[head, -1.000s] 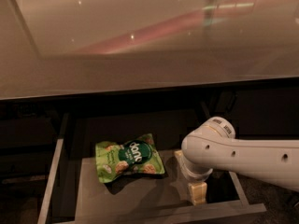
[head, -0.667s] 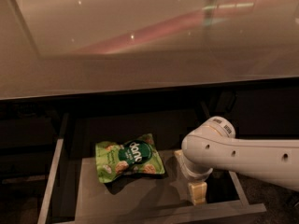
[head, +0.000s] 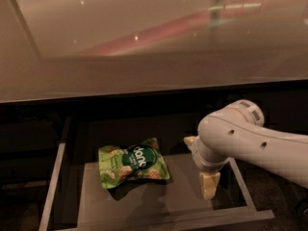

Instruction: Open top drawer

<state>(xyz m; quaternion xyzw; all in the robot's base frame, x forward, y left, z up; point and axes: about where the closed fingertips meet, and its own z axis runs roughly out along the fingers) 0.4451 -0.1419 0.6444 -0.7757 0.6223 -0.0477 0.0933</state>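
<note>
One broad, glossy beige surface (head: 144, 47) fills the upper half of the scene, with pinkish streaks of light reflected across it. Under its front edge the top drawer (head: 52, 186) stands pulled out. Its pale grey rim runs down both sides and across the near edge, and its shallow grey floor is in plain sight. Dark cabinet fronts lie in shadow to either side.

A thick white robot arm (head: 260, 143) reaches in from the right and bends down over the drawer's right half. A green snack bag (head: 132, 165) with a dark round label lies flat on the drawer floor, left of the middle and a little crumpled.

The tool (head: 199, 162) hangs inside the drawer, to the right of the bag and not touching it. It is released. Its two pale yellowish fingers (head: 210, 184) stand well apart, one pointing down near the drawer's right wall, the other poking out toward the back. The white wrist covers the space between them.
</note>
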